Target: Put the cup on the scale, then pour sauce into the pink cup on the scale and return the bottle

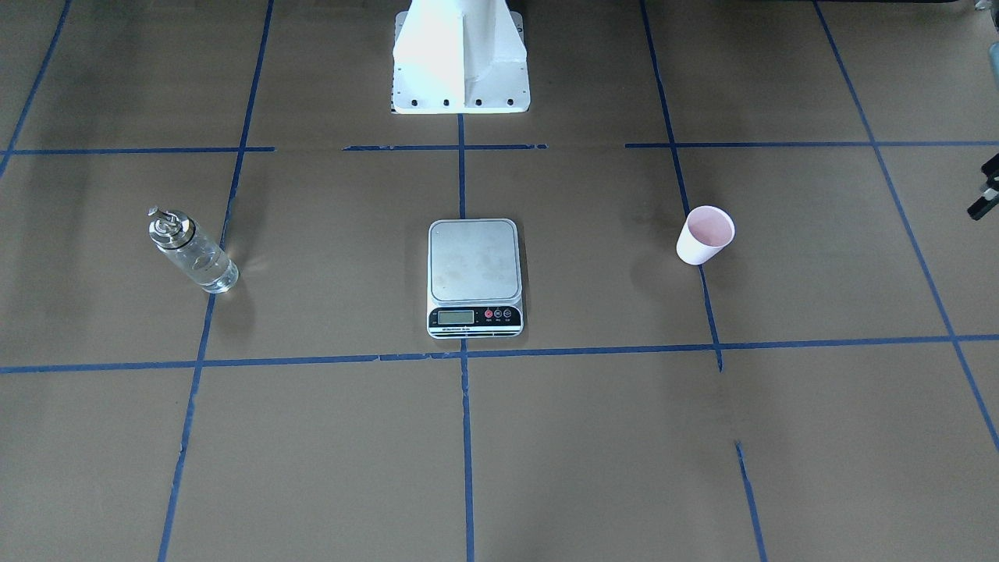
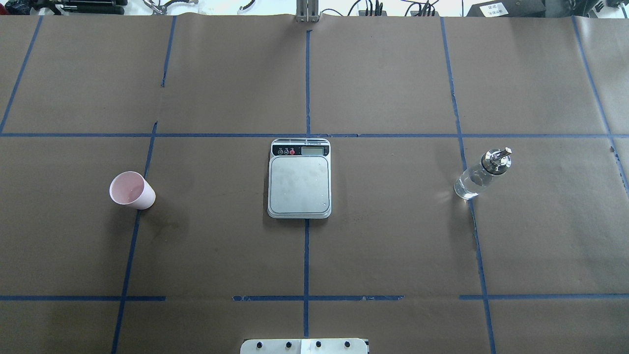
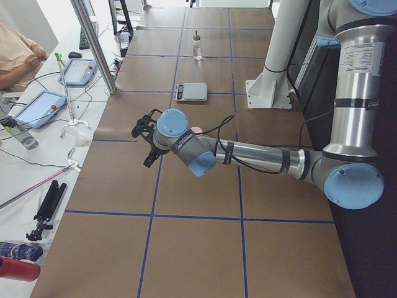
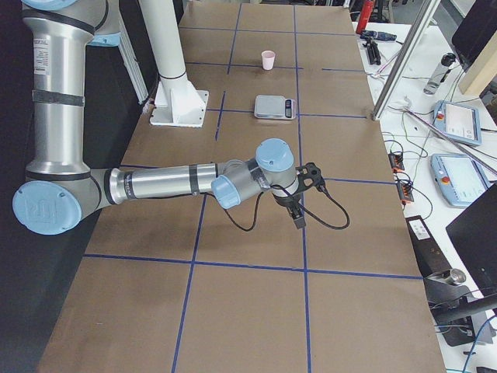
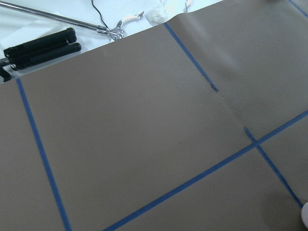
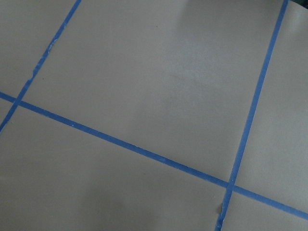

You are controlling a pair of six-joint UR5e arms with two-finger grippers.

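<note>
Two claws, my left claw (image 3: 144, 144) and right claw (image 4: 301, 203), hang over the desk (image 2: 393, 246); apart or together, I cannot tell. Seen from overhead, the cup (image 2: 131, 191) stands upright at nine o'clock of the scale (image 2: 299, 184). The bottle (image 2: 475, 178) of sauce (image 2: 469, 185) stands at three o'clock, and both are well apart from it.

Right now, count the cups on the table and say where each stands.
1. The small pale pink tapered cup stands upright on the robot's left, well apart from the flat silver-grey digital scale at centre. None other shows.
</note>
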